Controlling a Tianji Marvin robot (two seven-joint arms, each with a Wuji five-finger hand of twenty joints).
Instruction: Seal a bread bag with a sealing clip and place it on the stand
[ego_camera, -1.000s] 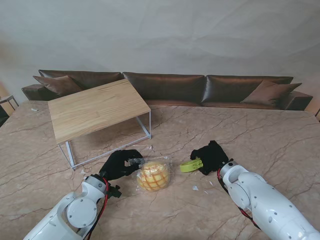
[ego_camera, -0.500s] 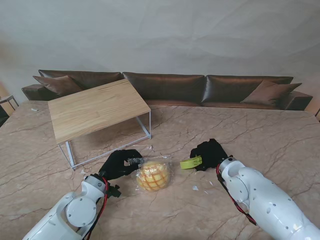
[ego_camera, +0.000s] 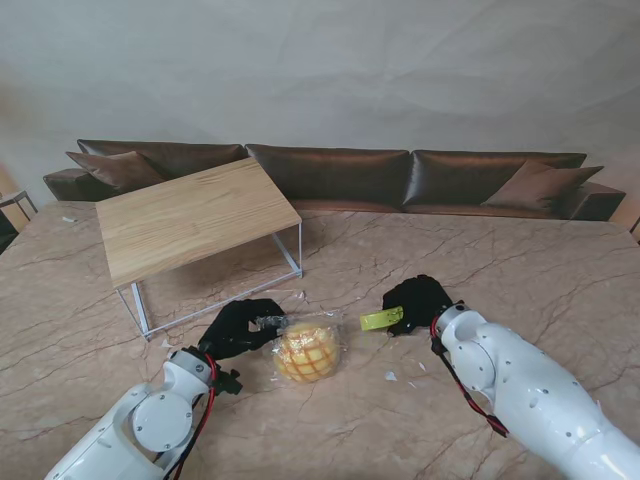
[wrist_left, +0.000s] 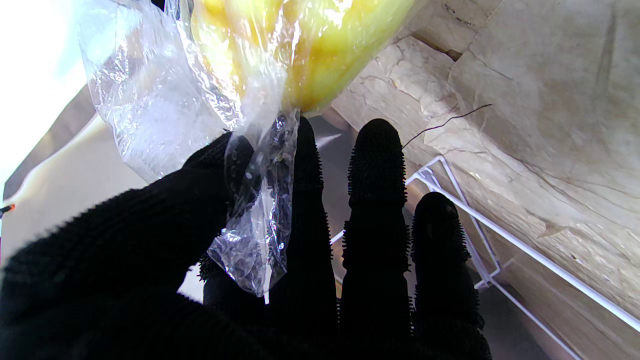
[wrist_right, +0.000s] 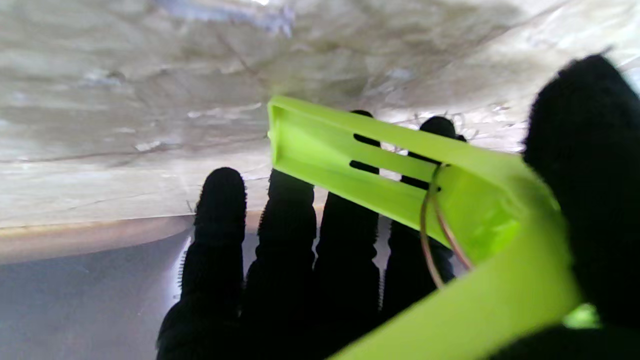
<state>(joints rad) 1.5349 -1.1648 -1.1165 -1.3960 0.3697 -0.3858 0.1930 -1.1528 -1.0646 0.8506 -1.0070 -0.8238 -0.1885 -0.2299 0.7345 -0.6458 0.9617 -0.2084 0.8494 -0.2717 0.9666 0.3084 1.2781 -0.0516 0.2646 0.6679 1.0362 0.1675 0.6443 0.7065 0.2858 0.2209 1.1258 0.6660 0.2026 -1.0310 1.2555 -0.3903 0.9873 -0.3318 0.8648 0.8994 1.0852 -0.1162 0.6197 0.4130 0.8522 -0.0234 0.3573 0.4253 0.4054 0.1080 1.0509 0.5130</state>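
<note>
The wooden stand (ego_camera: 190, 218) at the far left is bare and the bread bag (ego_camera: 305, 350) lies unsealed on the table (ego_camera: 520, 260) — its neck pinched in the left hand (ego_camera: 240, 328) — while the right hand (ego_camera: 418, 305) clamps the green clip (ego_camera: 381, 320), near but not yet on it.

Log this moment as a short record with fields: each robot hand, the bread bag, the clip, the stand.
left robot hand: shut on the bread bag's twisted neck
right robot hand: shut on the green sealing clip
bread bag: clear, yellow bun inside, lying on the marble table
clip on bag: not yet; it is apart from the bag, to its right
stand: wooden top, white wire legs, farther from me, on the left; nothing on it
</note>
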